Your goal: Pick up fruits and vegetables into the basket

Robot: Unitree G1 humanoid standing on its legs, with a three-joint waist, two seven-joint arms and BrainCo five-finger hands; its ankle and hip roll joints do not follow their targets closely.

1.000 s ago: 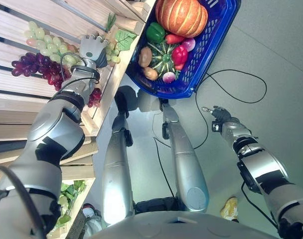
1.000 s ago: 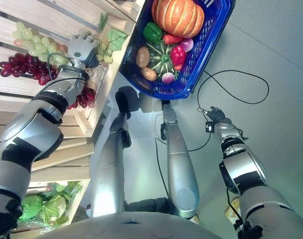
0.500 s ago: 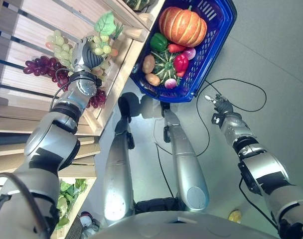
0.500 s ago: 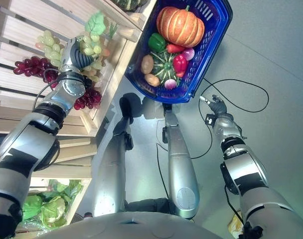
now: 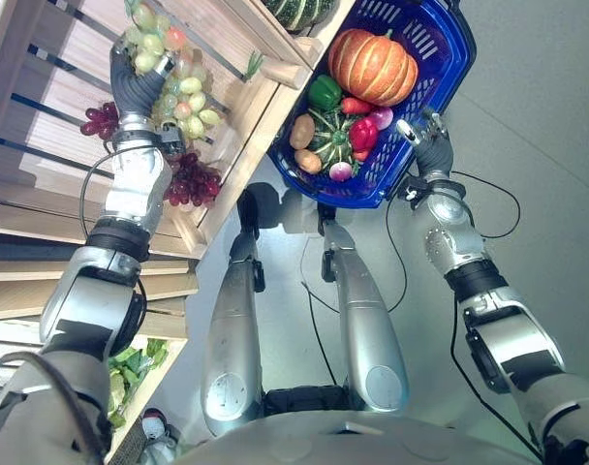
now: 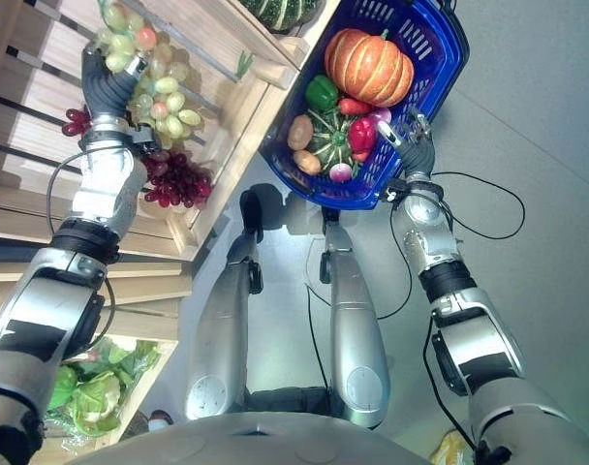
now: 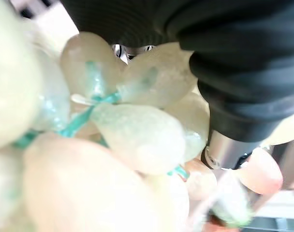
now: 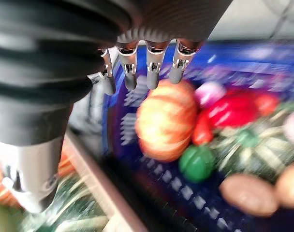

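My left hand (image 5: 135,92) is raised in front of the wooden shelf, shut on a bunch of green grapes (image 5: 178,92). The grapes (image 7: 137,135) press close against its thumb (image 7: 234,116) in the left wrist view. A blue basket (image 5: 377,197) stands on the floor beside the shelf. It holds an orange pumpkin (image 5: 372,66), a green pepper (image 5: 324,92), a striped squash (image 5: 330,131), a red pepper (image 5: 362,133) and a potato (image 5: 302,131). My right hand (image 5: 428,153) is open at the basket's near right rim, its fingers (image 8: 154,72) straight beside the red pepper.
A bunch of purple grapes (image 5: 188,179) lies on the slatted wooden shelf (image 5: 236,116). A dark green squash (image 5: 299,10) sits on the shelf's far end. Leafy greens (image 5: 130,373) fill a lower crate at the near left. Grey floor (image 5: 537,116) spreads to the right.
My left hand has closed on the green grapes and lifted them off the shelf. My right hand has swung up from the floor side to the basket's rim. The camera has shifted.
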